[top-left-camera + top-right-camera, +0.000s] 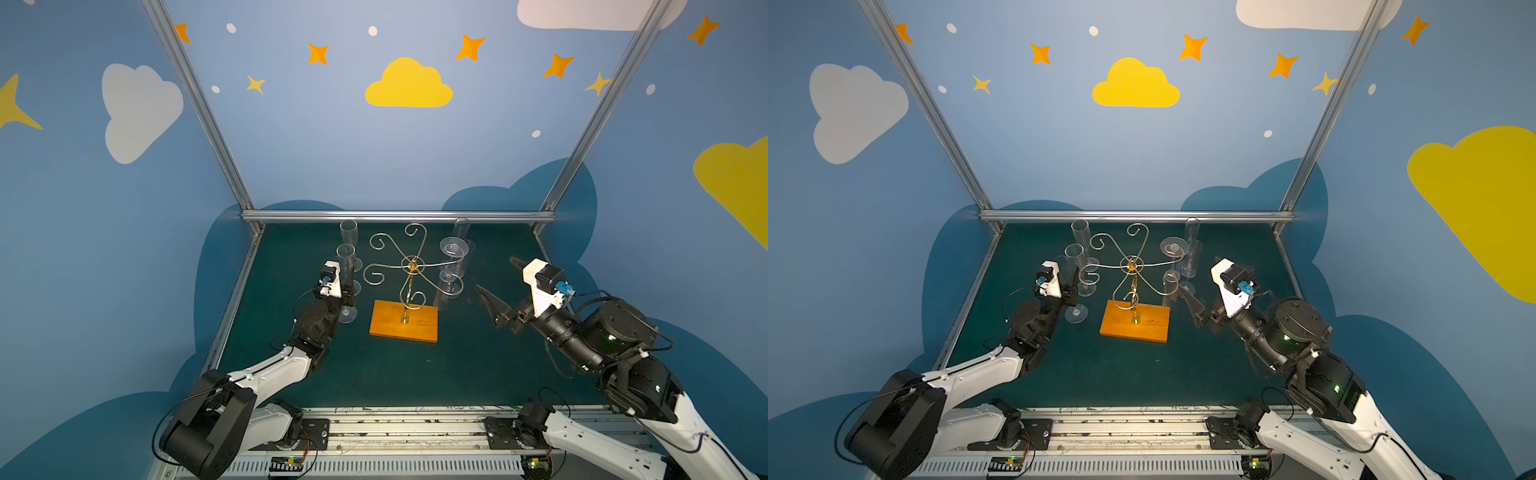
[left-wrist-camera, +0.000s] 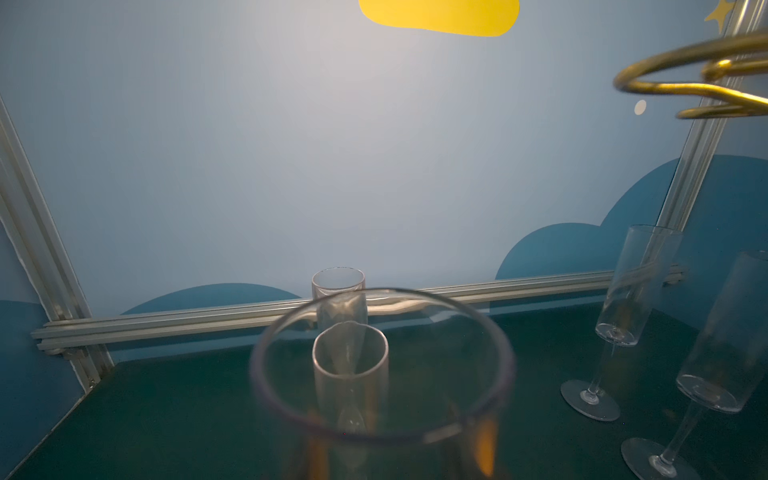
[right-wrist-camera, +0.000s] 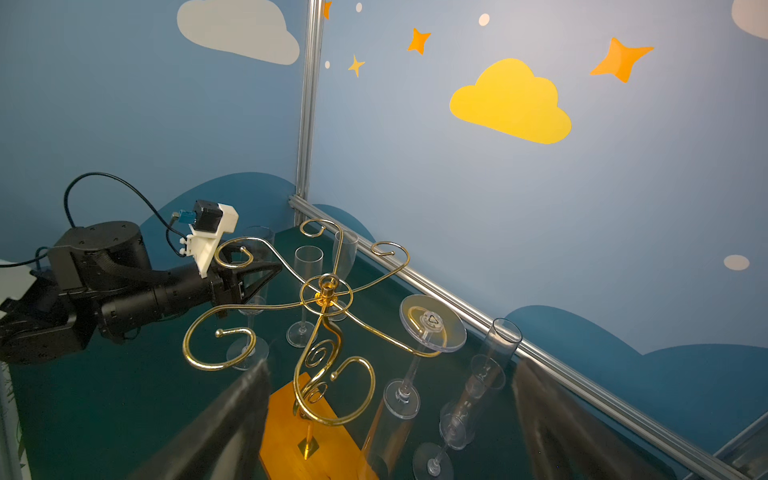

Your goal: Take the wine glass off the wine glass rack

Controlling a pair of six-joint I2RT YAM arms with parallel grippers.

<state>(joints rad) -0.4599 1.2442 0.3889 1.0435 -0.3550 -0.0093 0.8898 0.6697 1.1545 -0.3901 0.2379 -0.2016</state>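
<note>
The left arm (image 1: 270,370) reaches forward and low with its wrist level. The left gripper (image 1: 347,291) has its jaws partly drawn in on the bowl of a wine glass (image 1: 345,259) between its fingers. The right arm (image 1: 623,357) is raised, its forearm angled forward and inward. The right gripper (image 1: 495,273) is empty, jaws spread wide.

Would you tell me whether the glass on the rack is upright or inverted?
Inverted: the wine glass hangs from the wine glass rack, foot on top, bowl below.
</note>
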